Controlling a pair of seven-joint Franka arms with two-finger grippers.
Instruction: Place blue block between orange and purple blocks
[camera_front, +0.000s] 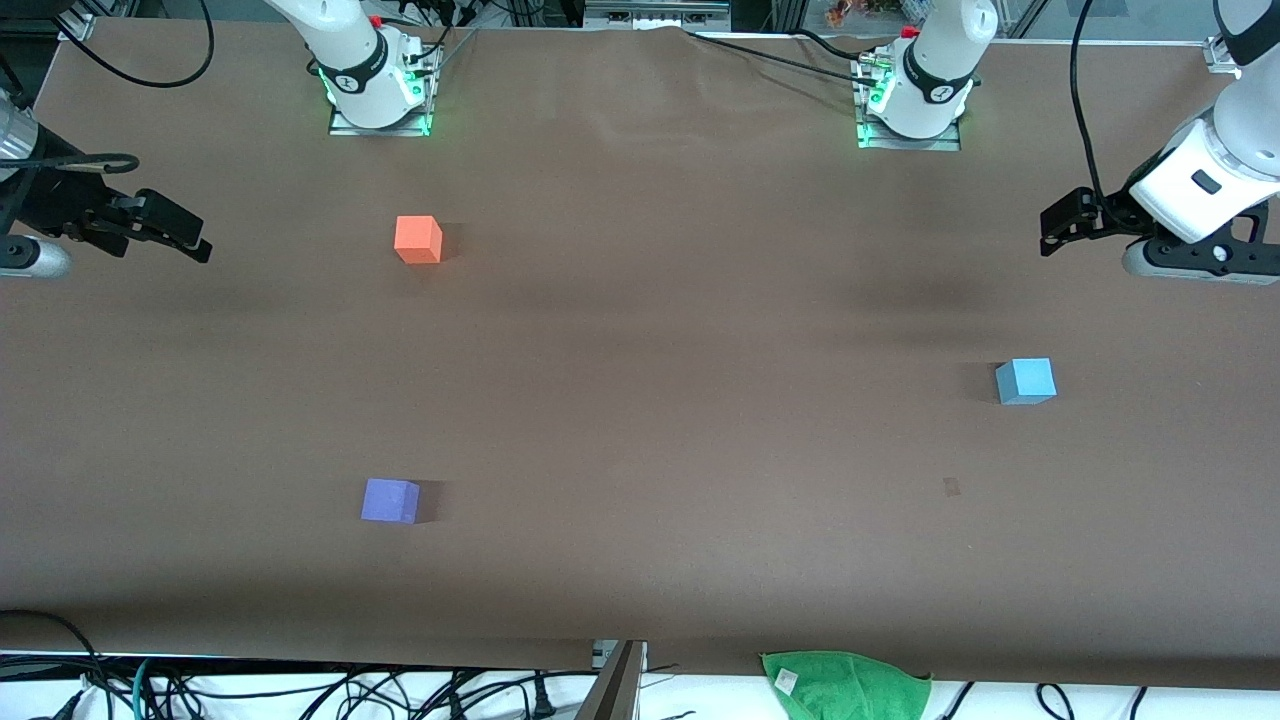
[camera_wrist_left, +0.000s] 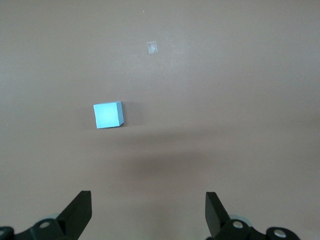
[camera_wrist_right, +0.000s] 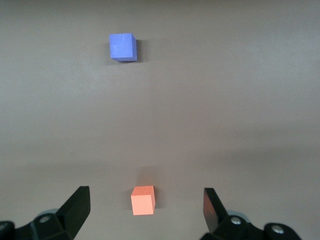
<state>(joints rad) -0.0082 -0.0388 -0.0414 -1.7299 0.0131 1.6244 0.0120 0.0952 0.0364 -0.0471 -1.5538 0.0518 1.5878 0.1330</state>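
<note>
Left gripper (camera_front: 1050, 232) hangs over the table's left-arm end, jaws wide, empty. Right gripper (camera_front: 195, 240) likewise at the right-arm end. Matte blue block (camera_front: 1025, 381) sits alone near the left gripper, well apart from the orange block (camera_front: 418, 239) and purple block (camera_front: 390, 500).

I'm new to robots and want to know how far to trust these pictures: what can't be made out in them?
- Right gripper: front view's edge cuts off its arm.
- Left gripper: front view's edge cuts off part of the wrist.
- Blue block, orange block, purple block: undersides hidden against the table.
- Pale mark near the blue block: too small to identify.
</note>
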